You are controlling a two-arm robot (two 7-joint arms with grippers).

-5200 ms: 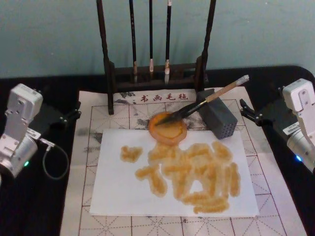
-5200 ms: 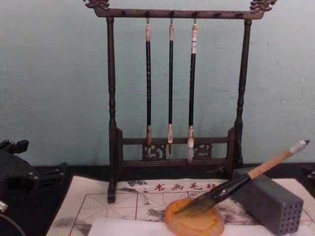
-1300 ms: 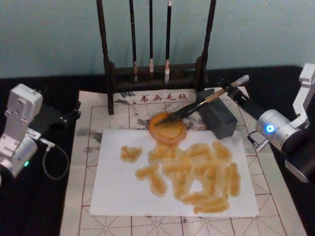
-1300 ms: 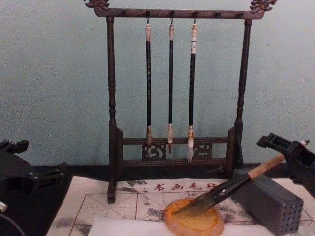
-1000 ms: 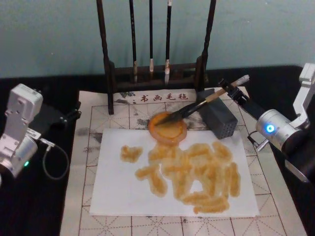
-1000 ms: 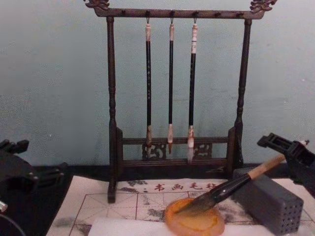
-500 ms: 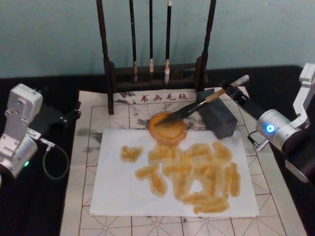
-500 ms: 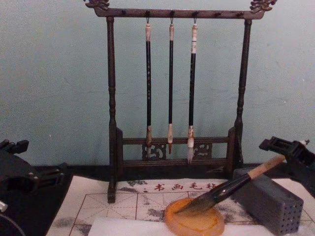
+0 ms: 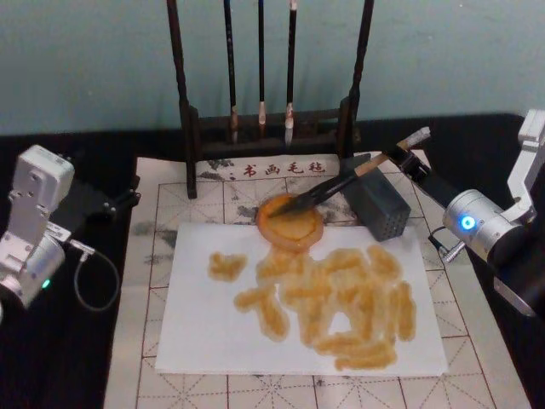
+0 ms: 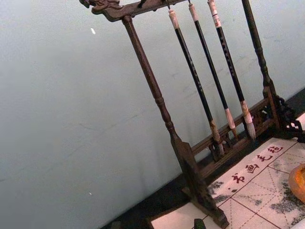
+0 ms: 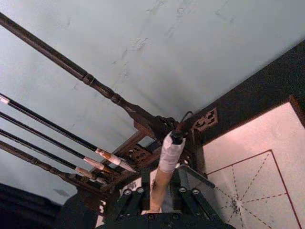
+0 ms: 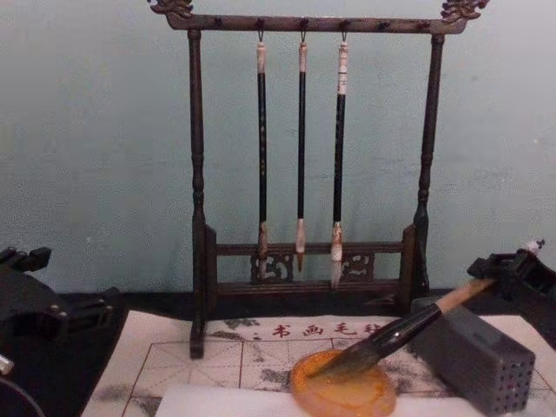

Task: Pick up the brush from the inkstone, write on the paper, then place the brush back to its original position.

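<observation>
The brush [image 9: 341,181] lies slanted, its dark bristles in the orange inkstone [image 9: 289,228] and its tan handle propped on a grey block [image 9: 379,204]. My right gripper [image 9: 398,160] reaches in from the right and straddles the upper handle just below the white end cap, closing. In the right wrist view the brush [image 11: 162,171] runs between the two fingers with a small gap on each side. The white paper [image 9: 213,315] lies in front of the inkstone, covered in orange-brown strokes. My left gripper [image 9: 119,194] rests open at the far left, off the mat.
A dark wooden stand [image 9: 268,128] with three thin hanging brushes rises behind the inkstone. A gridded felt mat [image 9: 145,256] lies under the paper. The black table surrounds the mat on both sides.
My right arm came in from its parked spot at the right and brought its fingers around the brush handle, settling a little lower in the last half second. Brush and left arm have not moved.
</observation>
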